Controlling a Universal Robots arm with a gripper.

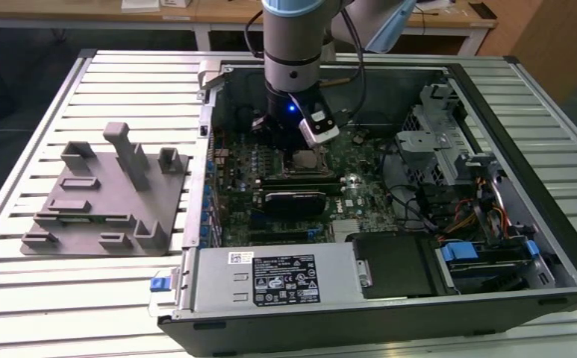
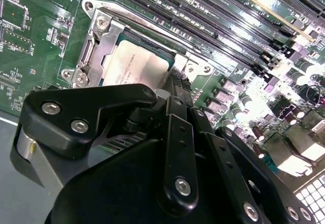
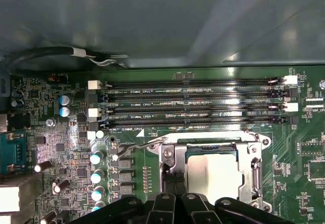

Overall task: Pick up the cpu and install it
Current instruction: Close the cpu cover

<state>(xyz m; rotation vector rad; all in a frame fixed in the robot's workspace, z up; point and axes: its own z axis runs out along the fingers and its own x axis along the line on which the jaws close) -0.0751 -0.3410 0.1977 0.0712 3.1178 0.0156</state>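
Silver-topped and square, the one cpu [image 3: 213, 176] lies flat in its socket on the green motherboard [image 3: 299, 158], inside a hinged metal frame [image 3: 255, 169] that borders it on its sides. Four long black memory slots [image 3: 193, 104] run side by side just beyond the socket, all of them bare.

One computer case [image 1: 368, 328] lies open on the slatted metal surface [image 1: 69, 298]. It takes up the middle and reaches toward the edge at the exterior view's right. One grey fixture plate [image 1: 99, 216] with upright posts sits beside it, near the edge at the exterior view's left, apart from the case wall.

The fingers [image 2: 176, 89] come to a narrow point at one edge of the cpu, just over the socket frame. They look drawn together with nothing between them, though the black linkage in front hides the very tips, so whether they touch the frame cannot be told. They have no hold on the cpu.

One arm [image 1: 293, 45] enters from the far edge of the surface. Its last joints stand upright and its wrist points straight down into the case, over the part of the motherboard nearer the far wall. A small blue light glows on the wrist.
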